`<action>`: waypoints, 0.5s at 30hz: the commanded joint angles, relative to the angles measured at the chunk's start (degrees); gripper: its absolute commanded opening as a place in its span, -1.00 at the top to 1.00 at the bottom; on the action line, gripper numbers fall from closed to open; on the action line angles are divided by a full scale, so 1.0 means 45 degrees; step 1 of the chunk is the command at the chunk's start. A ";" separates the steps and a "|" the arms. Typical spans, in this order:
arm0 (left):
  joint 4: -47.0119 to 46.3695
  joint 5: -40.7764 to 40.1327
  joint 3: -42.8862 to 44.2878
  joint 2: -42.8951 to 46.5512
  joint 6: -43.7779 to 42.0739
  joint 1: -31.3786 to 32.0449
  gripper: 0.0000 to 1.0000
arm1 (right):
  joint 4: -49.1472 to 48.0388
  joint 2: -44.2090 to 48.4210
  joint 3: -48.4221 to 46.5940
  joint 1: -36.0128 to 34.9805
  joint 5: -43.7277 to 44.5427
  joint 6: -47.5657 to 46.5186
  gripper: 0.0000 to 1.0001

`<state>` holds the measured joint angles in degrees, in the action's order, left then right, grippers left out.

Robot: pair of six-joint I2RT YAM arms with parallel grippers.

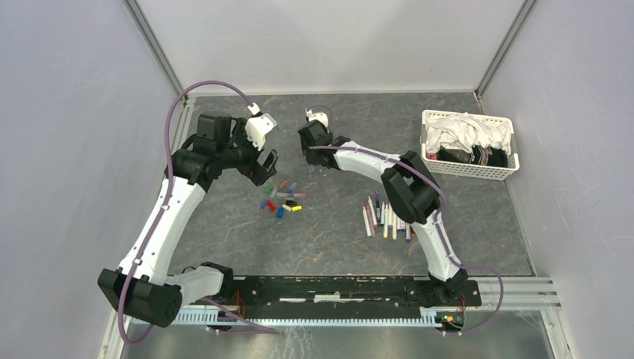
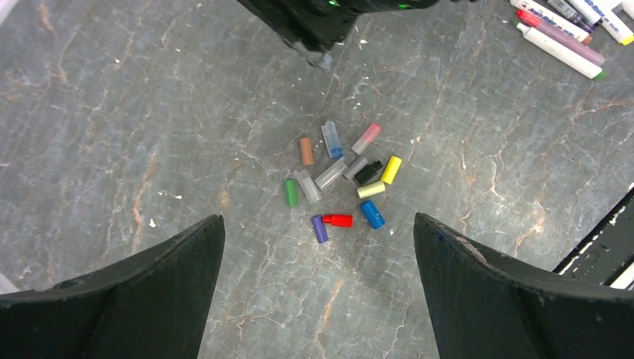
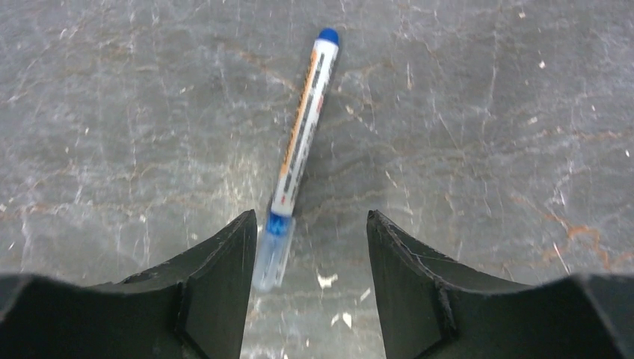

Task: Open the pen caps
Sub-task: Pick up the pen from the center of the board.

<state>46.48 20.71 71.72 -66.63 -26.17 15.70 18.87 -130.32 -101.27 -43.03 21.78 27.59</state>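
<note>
Several loose pen caps in mixed colours lie in a small heap on the grey table; in the top view the caps sit just below my left gripper. My left gripper hangs open above them, holding nothing. My right gripper is open over a white pen with a blue end. This pen's clear blue cap is blurred and sits beside my left finger, with a wide gap to the other finger. A row of pens lies by my right arm.
A white basket with cloths stands at the back right. My right gripper's black body shows at the top of the left wrist view, and some pens lie at its top right. Grey walls enclose the table.
</note>
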 commanded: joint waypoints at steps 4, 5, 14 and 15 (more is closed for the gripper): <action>-0.0308 0.0815 -0.0292 0.0228 0.0543 -0.0072 -1.00 | 0.0779 -0.1643 -0.2419 0.0034 0.0906 -0.0399 -0.18; -0.0304 0.0841 -0.0308 0.0287 0.0567 -0.0072 -1.00 | 0.0824 -0.1769 -0.2436 0.0039 0.0902 -0.0371 -0.17; -0.0229 0.0868 -0.0523 0.0626 0.0504 -0.0072 -1.00 | 0.1028 -0.1230 -0.0764 0.0202 0.1298 -0.0580 0.47; -0.0199 0.0906 -0.0538 0.0642 0.0504 -0.0072 -1.00 | 0.0976 -0.0991 -0.0423 0.0248 0.1377 -0.0604 0.56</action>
<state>46.59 22.96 69.54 -65.17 -25.96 15.70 18.70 -137.27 -108.64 -42.96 23.35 26.46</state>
